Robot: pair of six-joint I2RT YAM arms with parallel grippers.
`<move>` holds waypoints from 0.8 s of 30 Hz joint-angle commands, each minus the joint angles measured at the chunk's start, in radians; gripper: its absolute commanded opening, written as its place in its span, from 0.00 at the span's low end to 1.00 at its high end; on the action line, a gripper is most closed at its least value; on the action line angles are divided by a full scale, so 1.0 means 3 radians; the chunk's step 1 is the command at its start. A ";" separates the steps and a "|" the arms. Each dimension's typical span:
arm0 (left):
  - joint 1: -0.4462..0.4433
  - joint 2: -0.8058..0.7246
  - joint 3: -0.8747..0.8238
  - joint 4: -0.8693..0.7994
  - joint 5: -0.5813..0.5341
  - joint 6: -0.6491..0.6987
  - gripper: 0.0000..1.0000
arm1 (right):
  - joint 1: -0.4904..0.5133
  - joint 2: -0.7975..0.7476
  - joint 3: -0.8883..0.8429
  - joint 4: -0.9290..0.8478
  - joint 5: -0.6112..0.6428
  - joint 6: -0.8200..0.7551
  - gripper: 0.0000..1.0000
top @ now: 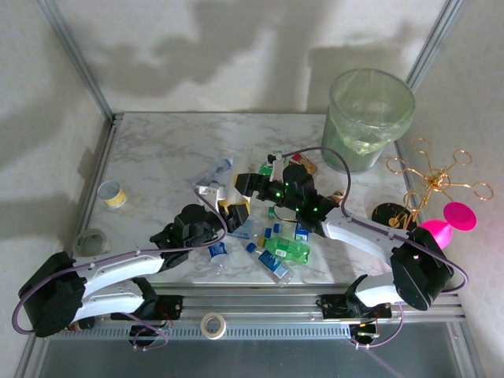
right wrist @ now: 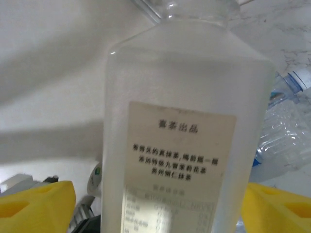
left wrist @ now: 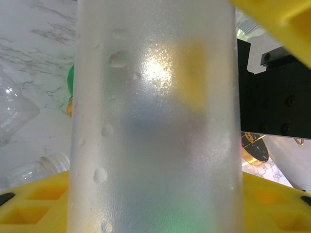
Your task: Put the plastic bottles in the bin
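A frosted bottle [left wrist: 155, 97] stands upright between my left gripper's [left wrist: 155, 160] yellow fingers [left wrist: 34, 204], which are shut on it. My right gripper [right wrist: 160, 204] has a white frosted bottle [right wrist: 184, 87] with a printed label between its yellow fingers [right wrist: 34, 204]. A gap still shows on the left side, so it is open. I cannot tell whether both views show the same bottle. From above, both grippers [top: 227, 211] [top: 250, 186] meet over the heap of plastic bottles, among them a green one [top: 287, 250] and clear blue-capped ones [top: 269, 264]. The bin [top: 370, 118] stands at the far right.
A yellow-banded cup [top: 113, 194] and a grey tape roll [top: 93, 241] sit at the left edge. A gold wire stand [top: 433, 177] and a pink object [top: 449, 224] stand at the right. Another tape roll [top: 212, 324] lies on the front rail. A metal frame borders the table.
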 commanded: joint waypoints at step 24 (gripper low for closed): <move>-0.0116 -0.0499 0.0096 -0.0329 -0.0413 -0.0192 1.00 | -0.0090 -0.0476 0.0424 -0.1171 0.1182 -0.0448 0.52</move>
